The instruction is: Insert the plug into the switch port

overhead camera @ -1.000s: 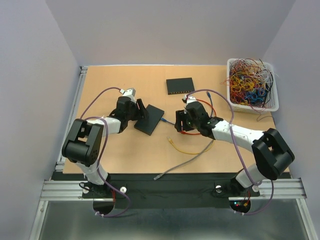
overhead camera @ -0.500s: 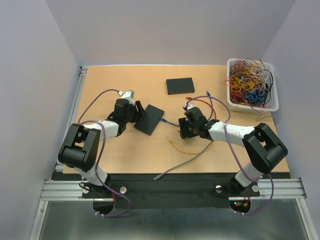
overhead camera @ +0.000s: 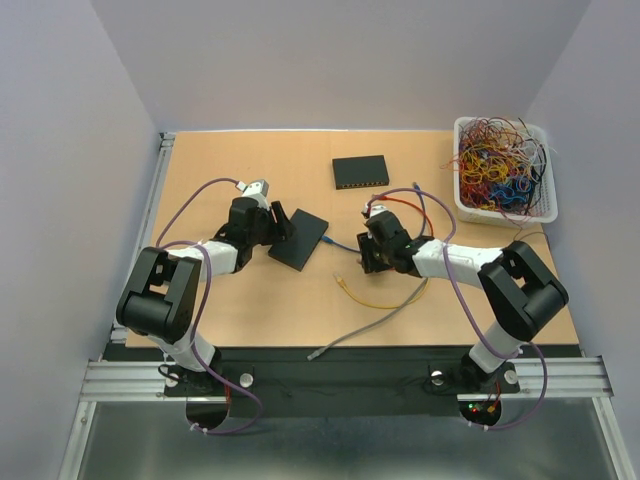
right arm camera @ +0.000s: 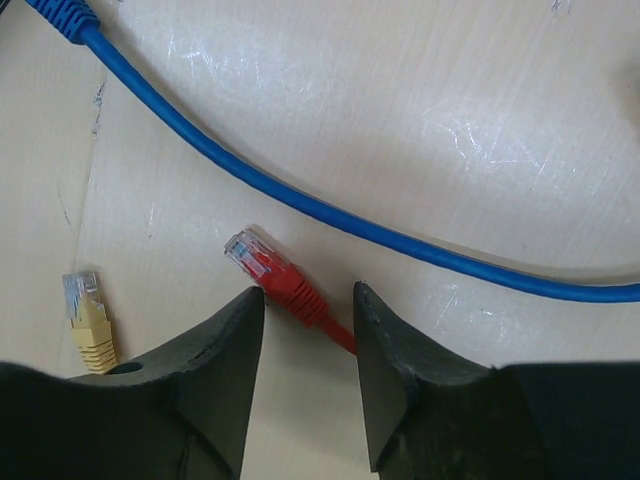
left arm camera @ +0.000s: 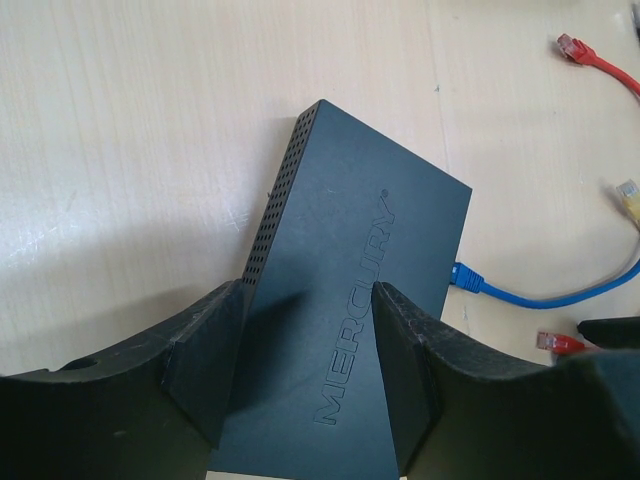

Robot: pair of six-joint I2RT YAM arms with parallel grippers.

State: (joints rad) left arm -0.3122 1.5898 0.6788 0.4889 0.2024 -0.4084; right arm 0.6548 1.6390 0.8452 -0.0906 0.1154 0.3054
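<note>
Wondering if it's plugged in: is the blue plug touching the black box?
Touching. Left wrist view: the blue plug meets the Mercury switch, no gap.

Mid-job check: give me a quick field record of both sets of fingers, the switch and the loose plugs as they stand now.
left fingers: part open above the black switch, not gripping it
right fingers: open, one on each side of the red plug, not gripping it
red plug: loose on the table, not in any port
blue plug: at the switch's edge, seemingly plugged in
yellow plug: loose, beside the red plug
second switch: farther back, apart from both arms
</note>
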